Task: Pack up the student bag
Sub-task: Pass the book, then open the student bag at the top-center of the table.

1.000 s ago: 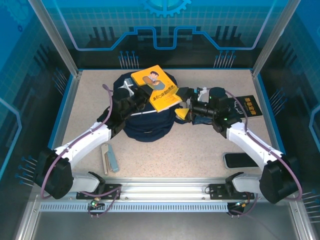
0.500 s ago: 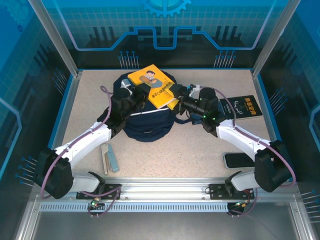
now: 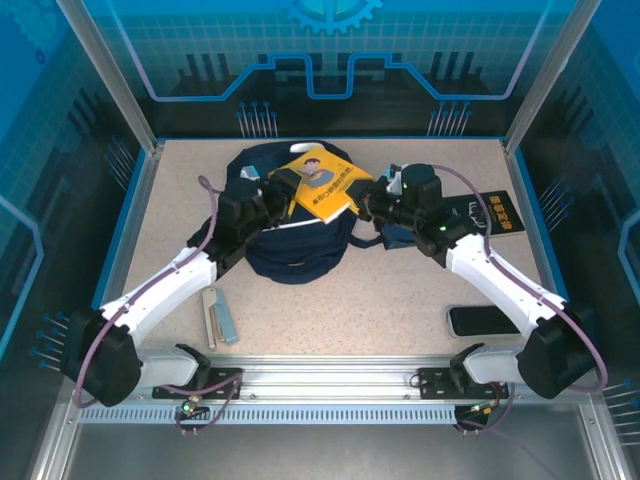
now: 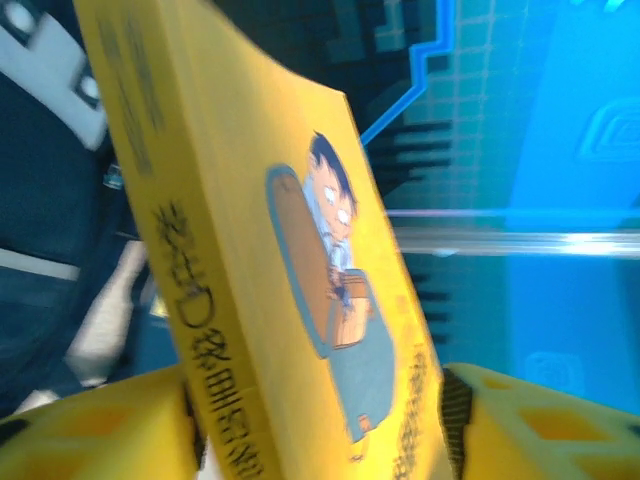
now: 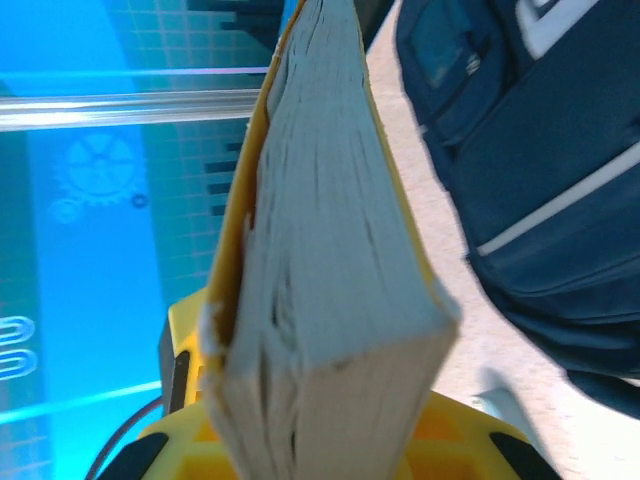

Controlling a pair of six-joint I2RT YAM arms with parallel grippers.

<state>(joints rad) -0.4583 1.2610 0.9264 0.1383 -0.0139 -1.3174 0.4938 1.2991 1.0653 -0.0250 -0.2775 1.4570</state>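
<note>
The student bag [image 3: 292, 250], a dark navy backpack with thin white stripes, lies at the centre back of the table. A yellow book [image 3: 322, 182] with a cartoon figure on its cover hangs tilted over the bag's top. My right gripper [image 3: 368, 203] is shut on the book's right edge; in the right wrist view the page block [image 5: 320, 250] runs down between its yellow fingers [image 5: 470, 440]. My left gripper [image 3: 283, 190] is at the book's left edge. Its jaws stand open around the book [image 4: 300, 250], with a gap at the right finger [image 4: 500, 420]. The bag [image 5: 540, 150] lies beside and below.
A small black book [image 3: 490, 213] with yellow lettering lies at the right. A black phone [image 3: 480, 320] is near the right arm's base. A grey and teal case [image 3: 220, 318] sits front left. Blue enclosure walls [image 3: 120, 220] ring the table.
My right gripper moved in and shut on the book's right edge. My left gripper's jaws opened off the book. The book came down closer to the bag.
</note>
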